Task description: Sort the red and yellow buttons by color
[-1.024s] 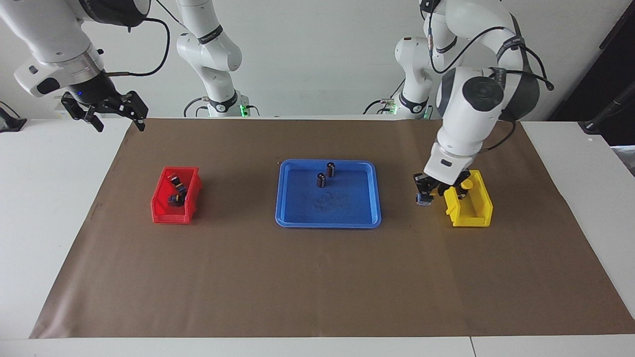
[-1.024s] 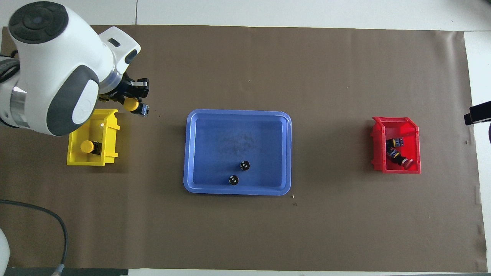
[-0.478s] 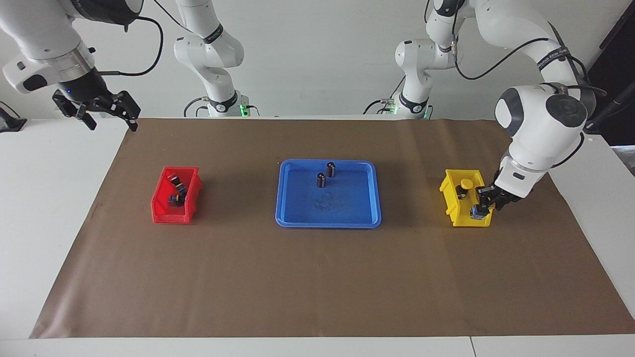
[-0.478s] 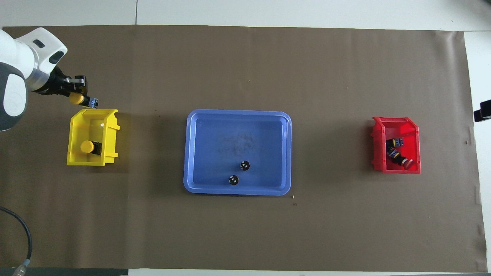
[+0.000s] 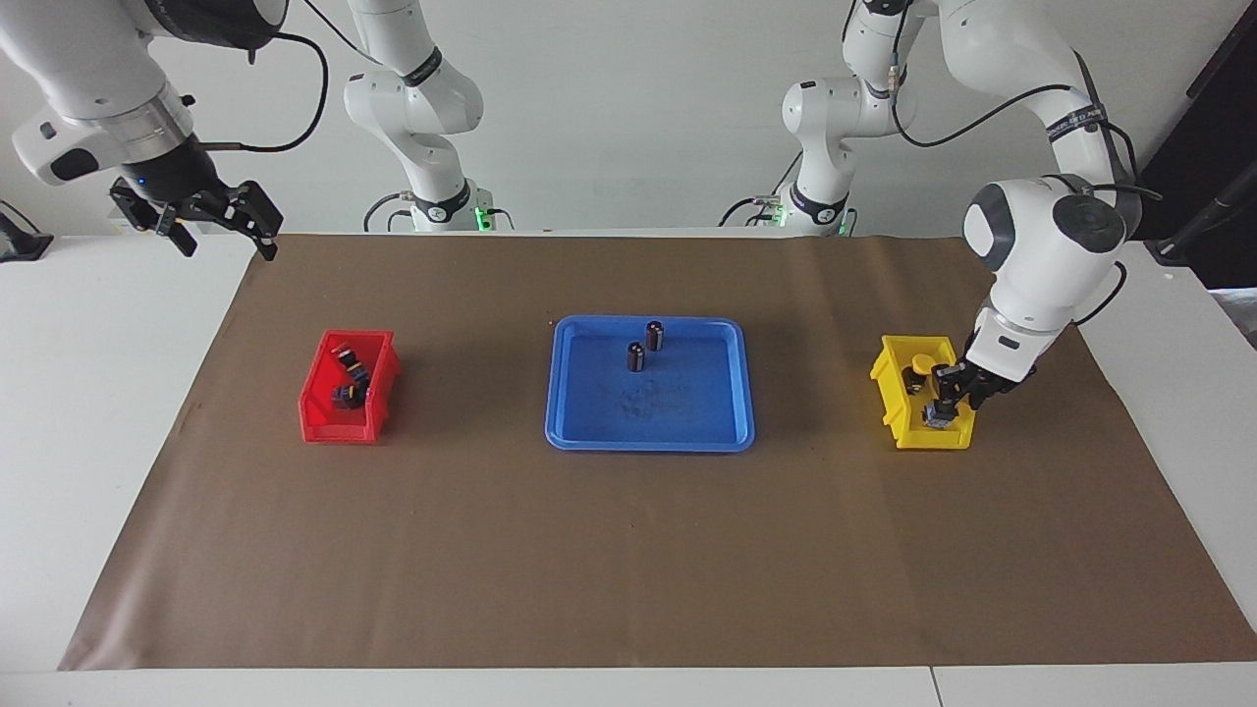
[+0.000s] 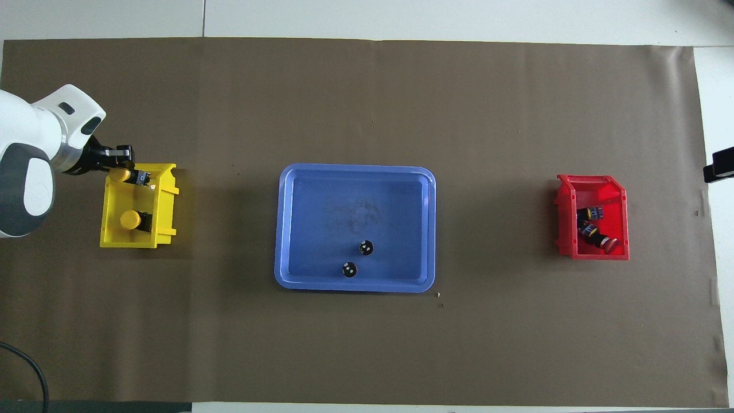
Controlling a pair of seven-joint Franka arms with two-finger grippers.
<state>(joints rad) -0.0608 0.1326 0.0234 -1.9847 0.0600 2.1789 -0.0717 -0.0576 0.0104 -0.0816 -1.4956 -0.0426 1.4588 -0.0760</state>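
My left gripper is shut on a yellow button, held low over the end of the yellow bin that is farther from the robots. A second yellow button lies in that bin. Two red buttons lie in the red bin. My right gripper waits open and empty, raised over the table's edge at the right arm's end; only a dark tip of it shows in the overhead view.
A blue tray sits mid-table between the bins. Two dark capless cylinders stand in its part nearer to the robots. Brown paper covers the table.
My left gripper carried the yellow button from the bin's tray side around the bin to over its farther end, and lower. The right gripper barely shifted.
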